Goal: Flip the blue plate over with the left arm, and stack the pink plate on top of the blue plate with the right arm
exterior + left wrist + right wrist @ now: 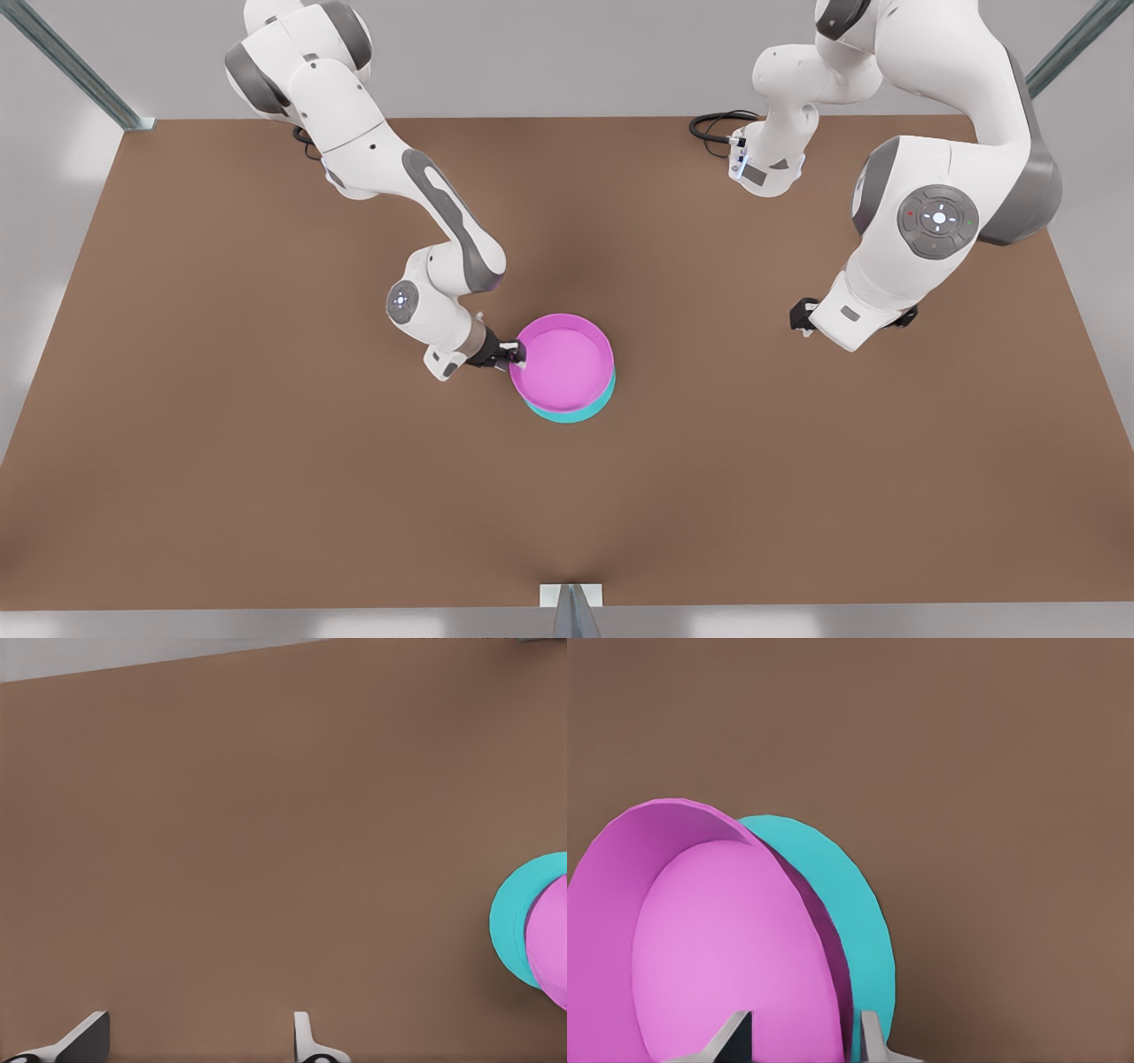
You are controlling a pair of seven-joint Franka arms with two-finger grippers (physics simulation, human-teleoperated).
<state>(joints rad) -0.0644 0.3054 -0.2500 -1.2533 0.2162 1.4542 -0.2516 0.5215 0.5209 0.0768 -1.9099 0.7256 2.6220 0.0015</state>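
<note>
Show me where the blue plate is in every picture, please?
Front view: the blue plate peeks out as a crescent under the pink plate, mid-table.
Left wrist view: blue plate far off at the picture's edge, partly covered by the pink one.
Right wrist view: blue plate close up, just behind the pink one.
Shared landmark: the pink plate lying on it.

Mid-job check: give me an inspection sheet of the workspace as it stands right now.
Surface: brown table, flat and bare.
Job's things: pink plate open side up over the blue plate, slightly offset.
Clutter: nothing seen.
Grippers: right gripper at the pink plate's rim; left gripper waits apart at the front view's right, fingers open and empty.
Cables: black cable looped at the far edge.
Surroundings: grey floor, metal frame posts.
</note>
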